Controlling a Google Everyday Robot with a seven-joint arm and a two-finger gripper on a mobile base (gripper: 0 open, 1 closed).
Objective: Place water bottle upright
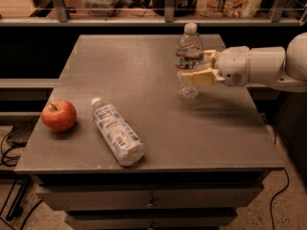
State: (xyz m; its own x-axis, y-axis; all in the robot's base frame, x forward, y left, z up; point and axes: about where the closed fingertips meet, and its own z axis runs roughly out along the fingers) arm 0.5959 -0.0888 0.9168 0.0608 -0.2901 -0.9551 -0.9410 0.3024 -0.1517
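Note:
The water bottle (189, 56) is small, clear and ribbed, with a white cap and a dark label band. It stands upright at the table's back right, its base at or just above the tabletop. My gripper (191, 67) reaches in from the right and is opening around the bottle's middle, with one tan finger (197, 76) in front of it and the other behind it.
A larger bottle with a white-and-blue label (117, 131) lies on its side at the front left. A red apple (58, 115) sits near the left edge. The grey table (144, 71) has drawers below. A shelf with clutter runs behind it.

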